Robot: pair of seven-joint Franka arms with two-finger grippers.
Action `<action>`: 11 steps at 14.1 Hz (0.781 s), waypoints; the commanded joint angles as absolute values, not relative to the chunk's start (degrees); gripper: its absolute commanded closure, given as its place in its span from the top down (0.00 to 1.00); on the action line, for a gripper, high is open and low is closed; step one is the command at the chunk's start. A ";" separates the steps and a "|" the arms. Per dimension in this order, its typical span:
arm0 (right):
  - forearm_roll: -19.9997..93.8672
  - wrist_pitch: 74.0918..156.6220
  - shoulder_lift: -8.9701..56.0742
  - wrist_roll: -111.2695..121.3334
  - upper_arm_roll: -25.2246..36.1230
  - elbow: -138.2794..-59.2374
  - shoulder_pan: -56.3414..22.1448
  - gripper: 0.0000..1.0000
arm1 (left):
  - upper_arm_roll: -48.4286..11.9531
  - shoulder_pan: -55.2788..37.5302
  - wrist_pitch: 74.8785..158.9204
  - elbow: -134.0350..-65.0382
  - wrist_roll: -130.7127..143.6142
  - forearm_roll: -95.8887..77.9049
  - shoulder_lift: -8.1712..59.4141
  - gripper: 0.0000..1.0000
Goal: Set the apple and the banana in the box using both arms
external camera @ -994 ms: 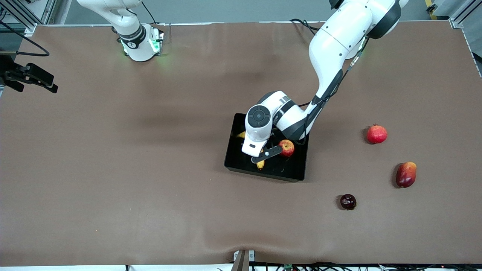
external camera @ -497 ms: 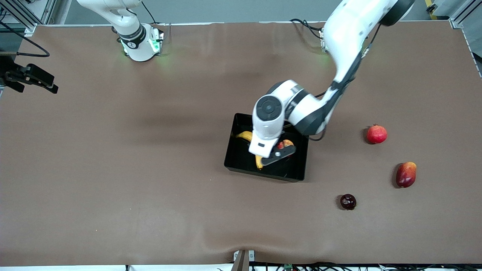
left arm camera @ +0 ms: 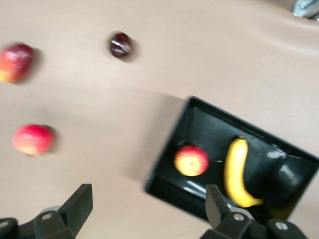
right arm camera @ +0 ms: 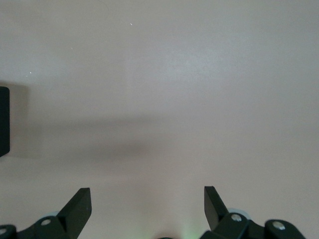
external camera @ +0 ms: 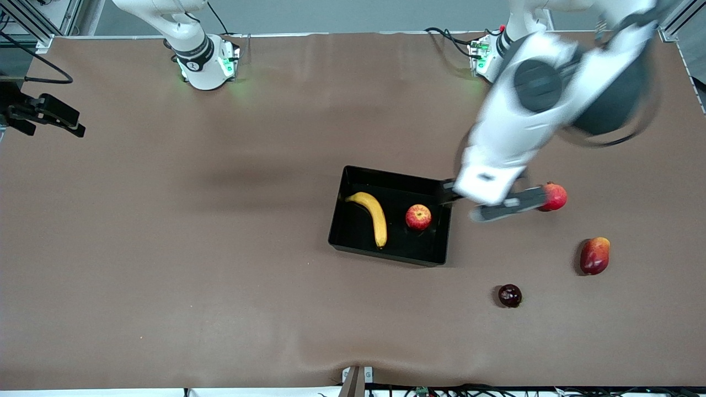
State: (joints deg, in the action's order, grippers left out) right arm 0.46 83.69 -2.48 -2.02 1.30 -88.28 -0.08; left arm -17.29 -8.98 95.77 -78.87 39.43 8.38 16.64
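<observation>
Left end effector (external camera: 499, 201): black two-finger unit, fingers spread wide, nothing held; raised over bare worktop between the box and the crown-tipped fruit, its white forearm slanting down from the base at the worktop's top edge.

Right end effector (right arm camera: 147, 209): fingers likewise parted and empty, over bare worktop at the right arm's end; this arm waits.

Box (external camera: 353, 231): shallow glossy black rectangular tray, mid-worktop.

Banana (external camera: 375, 215): long curved yellow fruit, lying flat inside the box, toward the right arm's end.

Apple (external camera: 418, 216): small round red fruit with yellow speckles, inside the box beside the banana, apart from it.

Worktop (external camera: 220, 275): brown covered surface.

Round red fruit with crown tip (external camera: 555, 196): on the worktop toward the left arm's end, partly covered by the left end effector.

Oblong red-orange fruit (external camera: 594, 255): nearer the camera than the crowned fruit.

Small dark maroon round fruit (external camera: 509, 295): nearest the camera.
</observation>
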 commanded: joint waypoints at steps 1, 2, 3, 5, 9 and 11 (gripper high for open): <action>-0.44 84.02 -2.73 -2.72 1.41 -88.51 -0.44 1.00 | -17.23 -3.45 92.04 -81.39 30.26 6.94 12.14 1.00; -0.44 84.02 -2.72 -2.72 1.41 -88.51 -0.53 1.00 | -17.49 -0.73 89.41 -81.30 28.41 6.94 11.17 1.00; -0.35 84.02 -2.72 -2.72 1.41 -88.51 -0.53 1.00 | -17.49 1.38 87.47 -81.30 25.87 7.12 10.21 1.00; -0.26 84.02 -2.72 -2.72 1.41 -88.51 -0.53 1.00 | -17.14 4.82 84.04 -81.47 18.41 7.21 8.36 1.00; -0.18 84.02 -2.72 -2.72 1.41 -88.51 -0.62 1.00 | -17.58 12.13 84.11 -82.00 11.69 5.89 5.37 1.00; -0.18 84.02 -2.72 -2.72 1.41 -88.51 -0.62 1.00 | -17.58 12.57 84.11 -82.52 11.43 5.80 3.96 1.00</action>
State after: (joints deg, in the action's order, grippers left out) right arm 0.46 83.72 -2.48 -2.02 1.27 -88.31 -0.12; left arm -17.00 12.23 84.16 -79.91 11.82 6.72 7.13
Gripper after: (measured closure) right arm 0.000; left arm 0.000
